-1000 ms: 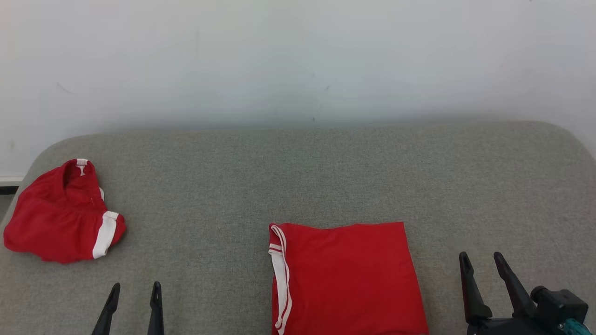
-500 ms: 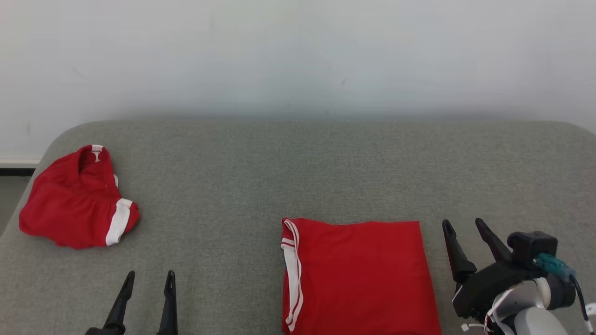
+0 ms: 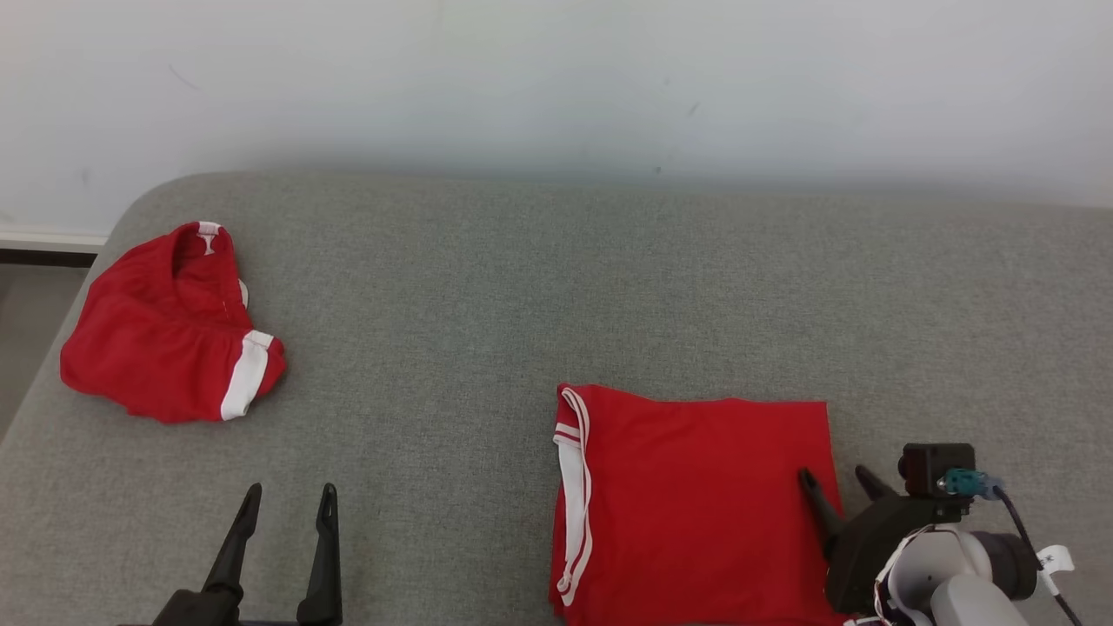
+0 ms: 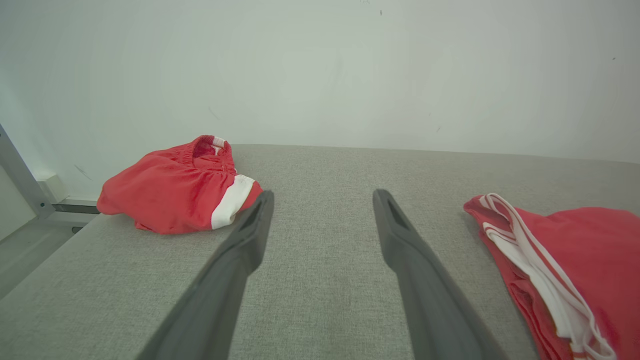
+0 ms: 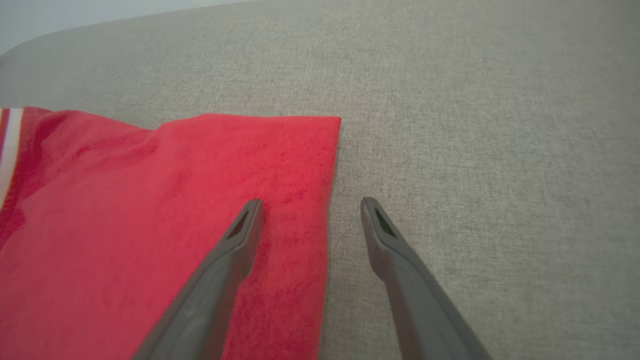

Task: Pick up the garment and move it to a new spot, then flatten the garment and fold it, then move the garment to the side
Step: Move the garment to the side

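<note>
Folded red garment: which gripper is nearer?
Right. The right gripper, open, straddles the right edge of the folded red garment, one finger over the cloth. The left gripper, open, sits to its left over the grey cushion.

Dark tapered fingers [image 3: 326, 543], pale forearm [image 3: 967, 596]

Two red garments counted: one folded garment [image 3: 696, 504], one crumpled garment [image 3: 165, 335]. Two grippers counted: left gripper [image 3: 291, 489], right gripper [image 3: 833, 473]; two dark fingers [image 3: 326, 548] noted on each, four in all. One grey padded surface [image 3: 556, 287] and one white wall [image 3: 556, 78] counted
</note>
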You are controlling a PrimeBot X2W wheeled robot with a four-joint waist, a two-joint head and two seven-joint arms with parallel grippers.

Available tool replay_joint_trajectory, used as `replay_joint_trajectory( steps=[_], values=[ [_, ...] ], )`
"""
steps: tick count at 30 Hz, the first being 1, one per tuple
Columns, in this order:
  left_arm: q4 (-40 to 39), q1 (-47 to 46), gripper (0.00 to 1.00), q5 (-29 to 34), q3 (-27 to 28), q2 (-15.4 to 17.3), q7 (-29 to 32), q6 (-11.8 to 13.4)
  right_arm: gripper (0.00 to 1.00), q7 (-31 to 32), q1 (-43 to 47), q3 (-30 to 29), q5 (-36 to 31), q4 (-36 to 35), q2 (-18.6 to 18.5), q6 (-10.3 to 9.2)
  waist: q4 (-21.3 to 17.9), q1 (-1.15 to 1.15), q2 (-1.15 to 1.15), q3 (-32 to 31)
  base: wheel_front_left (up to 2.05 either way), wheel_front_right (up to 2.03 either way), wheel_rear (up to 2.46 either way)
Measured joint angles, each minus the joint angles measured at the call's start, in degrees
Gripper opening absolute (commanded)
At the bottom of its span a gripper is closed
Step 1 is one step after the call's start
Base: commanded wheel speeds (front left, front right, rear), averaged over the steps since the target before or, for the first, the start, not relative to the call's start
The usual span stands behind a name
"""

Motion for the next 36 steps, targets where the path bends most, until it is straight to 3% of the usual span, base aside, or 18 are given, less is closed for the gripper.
replay_joint_trajectory(
  steps=[11,13,14,18,23,36],
  values=[
    [0.9,-1.0,1.00,0.0,0.1,-0.3,0.0,0.0,1.00,5.6,-2.4,2.4,0.6,7.3,1.1,-0.02,0.2,0.00,0.00,0.8,0.00,0.00,0.00],
    [1.1,-1.1,1.00,-0.1,0.1,-0.3,0.0,0.0,0.26,6.9,-3.0,3.0,0.8,8.1,1.1,-0.18,0.2,0.00,0.00,0.6,0.00,0.00,0.00],
    [1.1,-1.2,1.00,-0.1,0.1,-0.3,0.0,0.0,0.00,7.5,-3.3,3.4,1.1,8.3,1.2,-0.20,0.2,-0.01,0.00,0.6,0.00,0.00,0.00],
    [1.2,-1.3,1.00,-0.2,0.2,-0.3,0.0,0.0,0.00,8.9,-4.2,4.6,2.4,8.7,1.6,-0.16,0.2,0.00,0.00,0.3,0.00,0.00,0.00],
    [1.2,-1.3,1.00,-0.3,0.5,-0.5,0.0,-0.1,0.00,9.6,-7.3,6.1,3.2,8.6,-0.4,0.01,-0.1,0.00,0.00,1.2,0.00,0.00,0.00],
    [-2.2,-6.7,1.00,-0.2,-0.2,-1.0,0.0,-0.1,0.00,10.7,-24.4,8.8,3.6,7.7,-11.1,0.00,-2.0,0.01,0.01,8.9,0.00,0.00,0.00]
  ],
)
